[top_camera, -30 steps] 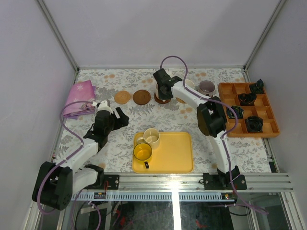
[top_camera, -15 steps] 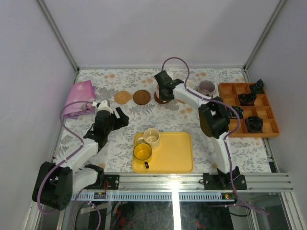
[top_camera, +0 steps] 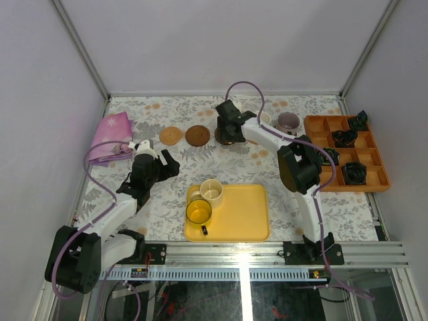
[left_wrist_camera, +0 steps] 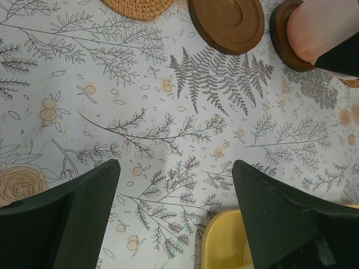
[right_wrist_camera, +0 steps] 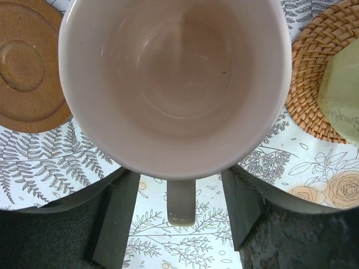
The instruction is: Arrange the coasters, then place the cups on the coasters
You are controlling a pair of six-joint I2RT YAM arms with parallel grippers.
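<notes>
The pink cup [right_wrist_camera: 174,78] stands upright on a dark brown coaster [left_wrist_camera: 283,39] at the back middle of the table. My right gripper [right_wrist_camera: 180,213] is open, its fingers [right_wrist_camera: 120,218] either side of the cup's handle [right_wrist_camera: 180,207] and clear of it. To its left lie a bare dark brown coaster [top_camera: 197,136] and a tan woven coaster [top_camera: 171,136]. A pale green cup [right_wrist_camera: 342,89] sits on another woven coaster [right_wrist_camera: 320,84]; a purple-grey cup [top_camera: 288,122] stands beyond. The yellow cup [top_camera: 199,211] and cream cup [top_camera: 212,192] are on the yellow tray [top_camera: 247,217]. My left gripper [left_wrist_camera: 175,168] hovers open and empty.
An orange compartment box [top_camera: 314,124] with small black objects stands at the right. A pink cloth [top_camera: 110,137] lies at the far left. The tray's corner [left_wrist_camera: 224,246] shows just under my left gripper. The right arm [top_camera: 294,164] spans the table's right half.
My right gripper's jaws have spread apart and let go of the pink cup's handle. The cup stays on its coaster. The left arm has not moved.
</notes>
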